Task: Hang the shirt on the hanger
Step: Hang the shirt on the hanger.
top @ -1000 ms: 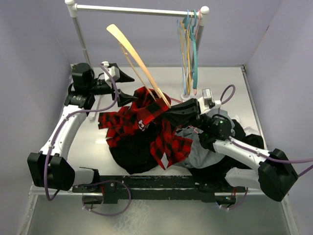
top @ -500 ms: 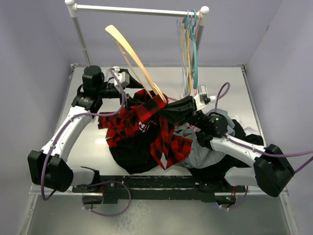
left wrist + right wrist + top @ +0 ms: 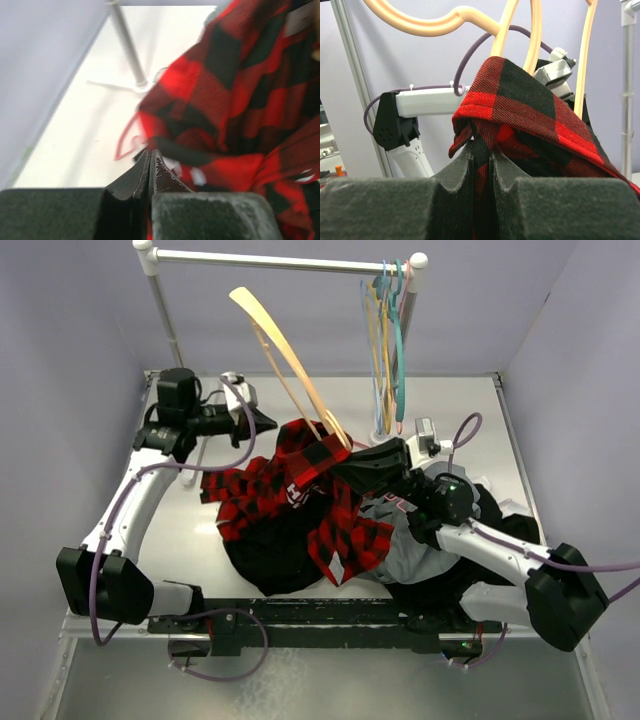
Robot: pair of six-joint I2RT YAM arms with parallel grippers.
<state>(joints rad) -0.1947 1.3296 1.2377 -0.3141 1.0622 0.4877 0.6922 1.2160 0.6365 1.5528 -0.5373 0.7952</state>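
Note:
The red-and-black plaid shirt lies bunched mid-table, its upper fold lifted. My right gripper is shut on that fold; in the right wrist view plaid cloth fills the gap between the gripper's pads. The tan hanger sticks up out of the fold and leans back-left, its arms rising above the cloth. My left gripper hovers just left of the shirt, shut with its fingers pressed together and nothing between them. The shirt's edge hangs right ahead of its tips.
A white rail spans the back, with teal and pink hangers at its right end. Its left post stands near my left gripper. A black garment and a grey garment lie at the front, under the right arm.
My left gripper reached right toward the shirt, then drew back a little and closed from wide open. The hanger tipped slightly right. The right gripper kept its grip.

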